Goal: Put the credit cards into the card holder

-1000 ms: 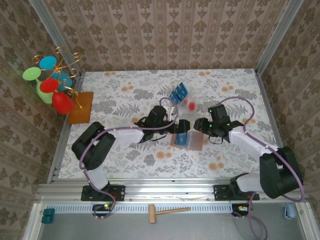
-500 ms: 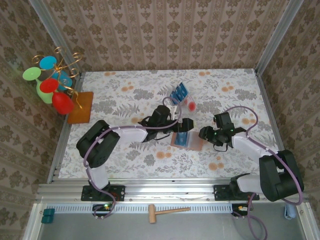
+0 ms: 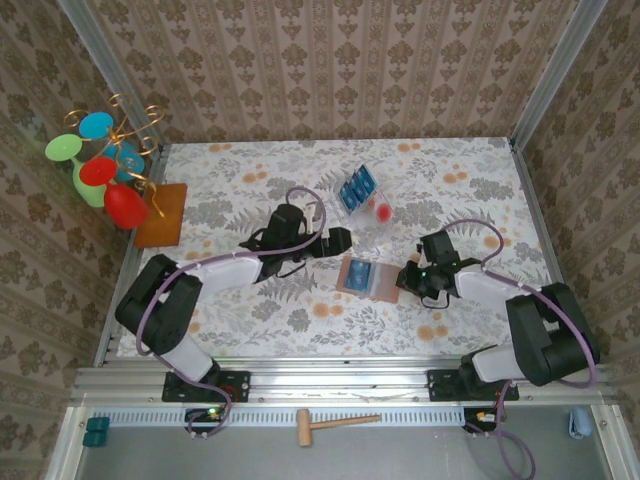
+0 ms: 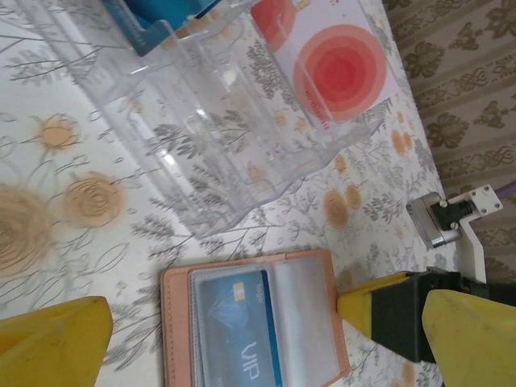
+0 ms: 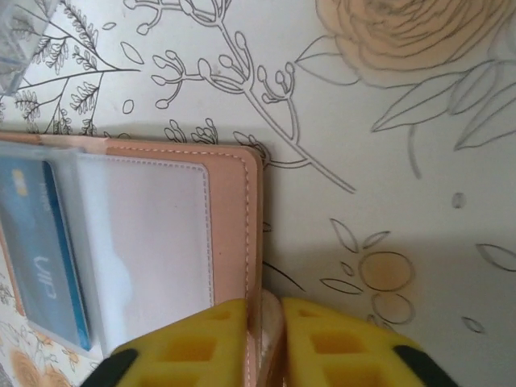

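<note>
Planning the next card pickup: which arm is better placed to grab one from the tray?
Left. The left tool is open and empty near the tray holding the cards; the right tool is pinching the holder by its edge.

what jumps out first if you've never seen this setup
The open card holder lies mid-table, one blue credit card already behind its clear pocket, with the right gripper pinching its edge. Beyond it stands a clear tray with a bold red dot, and brightly coloured glasses cluster at the far left.
</note>
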